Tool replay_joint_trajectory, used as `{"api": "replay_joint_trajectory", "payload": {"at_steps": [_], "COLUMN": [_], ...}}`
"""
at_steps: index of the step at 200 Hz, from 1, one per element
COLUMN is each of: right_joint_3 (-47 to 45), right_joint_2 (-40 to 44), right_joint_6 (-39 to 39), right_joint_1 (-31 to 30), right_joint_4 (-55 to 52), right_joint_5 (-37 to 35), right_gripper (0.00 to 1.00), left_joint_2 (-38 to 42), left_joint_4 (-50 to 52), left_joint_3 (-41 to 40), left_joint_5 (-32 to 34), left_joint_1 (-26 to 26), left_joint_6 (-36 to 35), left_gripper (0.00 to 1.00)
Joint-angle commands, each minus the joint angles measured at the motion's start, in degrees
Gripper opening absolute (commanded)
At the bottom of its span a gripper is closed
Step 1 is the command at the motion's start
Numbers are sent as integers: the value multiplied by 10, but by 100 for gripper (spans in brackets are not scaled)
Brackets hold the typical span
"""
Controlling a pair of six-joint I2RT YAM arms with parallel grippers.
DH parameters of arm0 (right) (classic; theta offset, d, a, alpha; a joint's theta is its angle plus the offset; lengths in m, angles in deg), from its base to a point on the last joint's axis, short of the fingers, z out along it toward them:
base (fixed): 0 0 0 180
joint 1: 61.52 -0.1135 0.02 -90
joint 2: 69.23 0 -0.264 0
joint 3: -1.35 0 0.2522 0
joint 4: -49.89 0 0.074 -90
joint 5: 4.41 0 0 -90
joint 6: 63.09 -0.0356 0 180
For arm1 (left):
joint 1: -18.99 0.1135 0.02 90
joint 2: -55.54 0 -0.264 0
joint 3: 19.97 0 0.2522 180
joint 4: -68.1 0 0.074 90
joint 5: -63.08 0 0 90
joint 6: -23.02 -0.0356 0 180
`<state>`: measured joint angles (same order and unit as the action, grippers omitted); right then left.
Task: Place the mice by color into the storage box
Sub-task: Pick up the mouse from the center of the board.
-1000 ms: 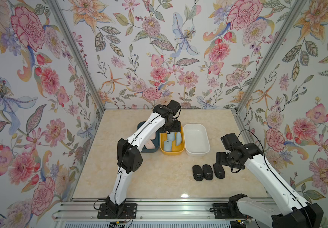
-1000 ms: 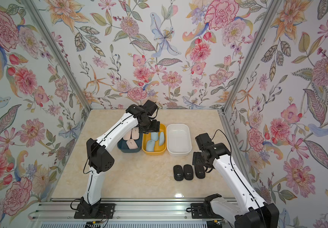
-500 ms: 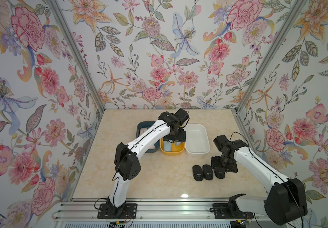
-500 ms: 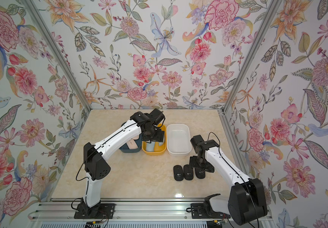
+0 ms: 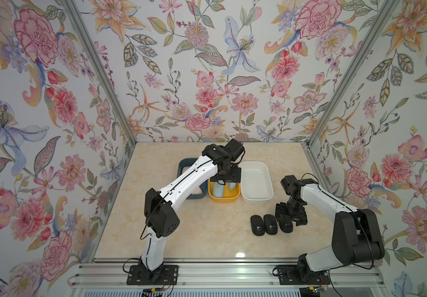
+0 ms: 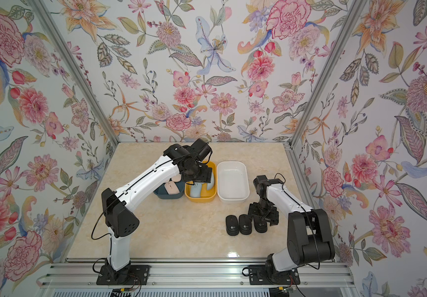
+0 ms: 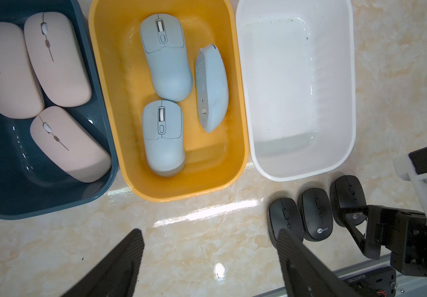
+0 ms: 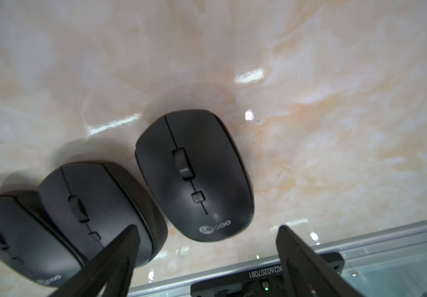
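Three pink mice (image 7: 58, 59) lie in the dark blue bin (image 7: 6, 200) of the storage box. Three light blue mice (image 7: 166, 56) lie in the yellow bin (image 7: 181, 190), one of them on its side. The white bin (image 7: 297, 90) holds nothing. Three black mice (image 5: 270, 224) sit in a row on the table in both top views (image 6: 245, 224). My right gripper (image 8: 207, 228) hangs open just over the rightmost black mouse (image 8: 194, 177), whose logo end lies between the fingers, untouched. My left gripper (image 7: 210, 231) is open and holds nothing, above the yellow bin (image 5: 224, 199).
The marble tabletop (image 5: 207, 231) is walled by flowered panels on three sides, with a metal rail (image 5: 233, 272) along the front edge. The three bins stand side by side at the middle back. The black mice almost touch each other.
My right gripper has swung in from the right and come down over the rightmost black mouse, its jaws narrowing a little. My left gripper has stayed over the bins.
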<state>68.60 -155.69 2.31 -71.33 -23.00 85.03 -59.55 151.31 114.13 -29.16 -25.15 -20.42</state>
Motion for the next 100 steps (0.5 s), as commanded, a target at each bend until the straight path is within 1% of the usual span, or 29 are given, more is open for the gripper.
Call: {"api": "replay_joint_trajectory", "payload": {"at_steps": [1, 40, 83, 100], "right_joint_3": [-7, -6, -7, -10], "right_joint_2": [-13, -31, -40, -51], "right_joint_6": [17, 18, 16, 15], "right_joint_1": [13, 18, 19, 27], "right_joint_4": [-1, 8, 22, 29], "right_joint_5": [25, 33, 7, 10], "right_gripper": [87, 85, 84, 84], "left_joint_2": [17, 18, 25, 24], "left_joint_4": [12, 12, 11, 11], "left_joint_3": [-4, -5, -18, -19], "left_joint_5": [20, 19, 26, 25], "left_joint_1": [10, 18, 24, 26], "left_joint_6": [12, 11, 13, 12], "left_gripper": [85, 84, 84, 84]}}
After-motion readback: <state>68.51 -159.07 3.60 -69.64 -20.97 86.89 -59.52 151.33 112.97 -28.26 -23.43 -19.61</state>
